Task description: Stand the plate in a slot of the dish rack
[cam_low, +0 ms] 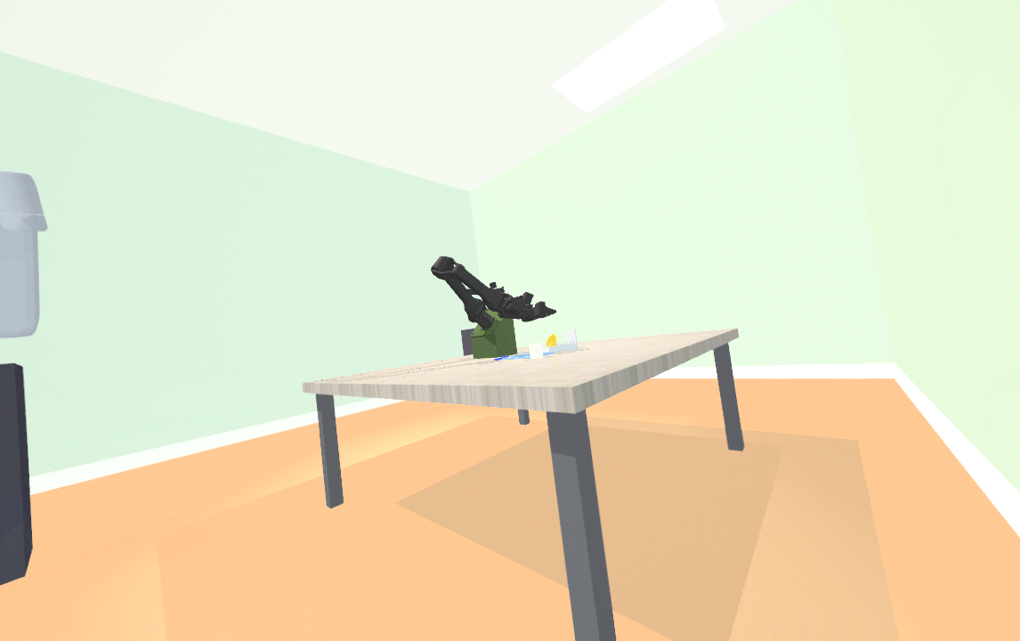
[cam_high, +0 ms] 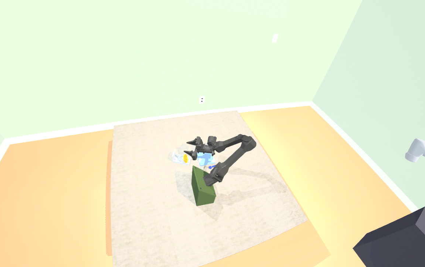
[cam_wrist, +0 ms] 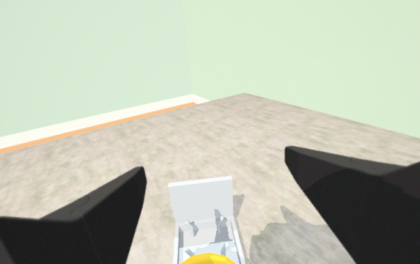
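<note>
The yellow plate [cam_high: 185,158] [cam_low: 551,340] stands on edge in the near part of the white dish rack [cam_high: 178,160] [cam_wrist: 201,199], away from its tall end panel. It leans somewhat in the exterior view. Only its top rim [cam_wrist: 208,259] shows in the wrist view. The frames do not show exactly which slot its lower edge is in. My gripper [cam_high: 186,147] [cam_low: 554,311] [cam_wrist: 215,163] is open and empty, above the plate and apart from it. Its fingers are spread wide on either side of the rack in the wrist view.
A light blue mat [cam_high: 206,161] lies beside the rack, under the arm. A blue utensil [cam_high: 210,167] lies near the green base block [cam_high: 204,189]. A white cup [cam_low: 538,351] stands near the rack. Another arm [cam_high: 416,150] stands away from the table.
</note>
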